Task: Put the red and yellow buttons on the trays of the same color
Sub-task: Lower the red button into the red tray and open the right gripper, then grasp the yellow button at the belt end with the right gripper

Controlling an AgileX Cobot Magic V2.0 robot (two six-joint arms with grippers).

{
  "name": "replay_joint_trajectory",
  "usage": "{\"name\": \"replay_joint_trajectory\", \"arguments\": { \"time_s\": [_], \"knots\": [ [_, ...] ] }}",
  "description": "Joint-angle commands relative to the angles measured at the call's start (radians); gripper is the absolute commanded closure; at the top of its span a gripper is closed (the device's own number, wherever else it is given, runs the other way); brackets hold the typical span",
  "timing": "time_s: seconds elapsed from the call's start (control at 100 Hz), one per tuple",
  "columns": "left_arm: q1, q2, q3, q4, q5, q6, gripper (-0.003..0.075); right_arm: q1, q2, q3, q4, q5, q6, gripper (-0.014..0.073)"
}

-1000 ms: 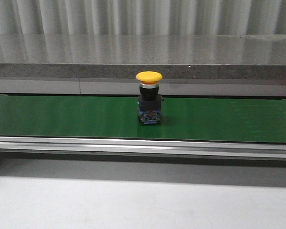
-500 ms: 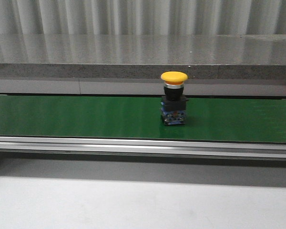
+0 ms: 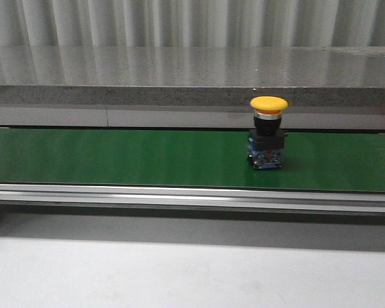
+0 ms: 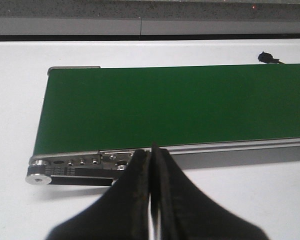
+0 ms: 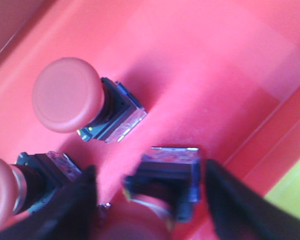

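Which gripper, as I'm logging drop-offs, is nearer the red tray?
Right. The right gripper hangs open directly over the red tray; the left gripper sits shut at the end of the green belt, no tray in view.

left claw [image 4: 151, 155]: fingers pressed together, holding nothing | green belt [image 4: 175, 107]: bare, beyond fingertips | white table [image 4: 15, 100]

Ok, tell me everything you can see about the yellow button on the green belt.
The yellow button is a mushroom-head push switch: a glossy yellow dome cap on top, a silvery ring and black collar under it, then a black body with a blue base showing small contact parts. It stands upright on the green conveyor belt, toward the right of the front view, about midway across the belt's width. Only the belt touches it; no gripper is near it in that view.
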Motion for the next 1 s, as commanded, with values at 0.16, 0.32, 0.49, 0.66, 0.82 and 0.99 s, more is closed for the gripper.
{"name": "replay_joint_trajectory", "arguments": {
  "time_s": [0.16, 0.32, 0.49, 0.66, 0.82, 0.99],
  "knots": [
    [-0.008, 0.004, -0.028, -0.019, -0.068, 0.001, 0.0741, 0.0, -0.113, -0.029, 0.009, -0.039, -0.003, -0.0009],
    [-0.008, 0.004, -0.028, -0.019, -0.068, 0.001, 0.0741, 0.011, -0.225, -0.029, -0.034, 0.017, -0.019, -0.0009],
    [-0.008, 0.004, -0.028, -0.019, -0.068, 0.001, 0.0741, 0.078, -0.347, -0.029, -0.114, 0.093, -0.019, -0.0009],
    [-0.008, 0.004, -0.028, -0.019, -0.068, 0.001, 0.0741, 0.185, -0.455, -0.029, -0.18, 0.21, -0.019, -0.0009],
    [-0.008, 0.004, -0.028, -0.019, -0.068, 0.001, 0.0741, 0.292, -0.539, -0.023, -0.212, 0.297, -0.02, -0.0009],
    [-0.008, 0.004, -0.028, -0.019, -0.068, 0.001, 0.0741, 0.396, -0.623, 0.014, -0.213, 0.382, -0.02, -0.0009]
  ]
}}
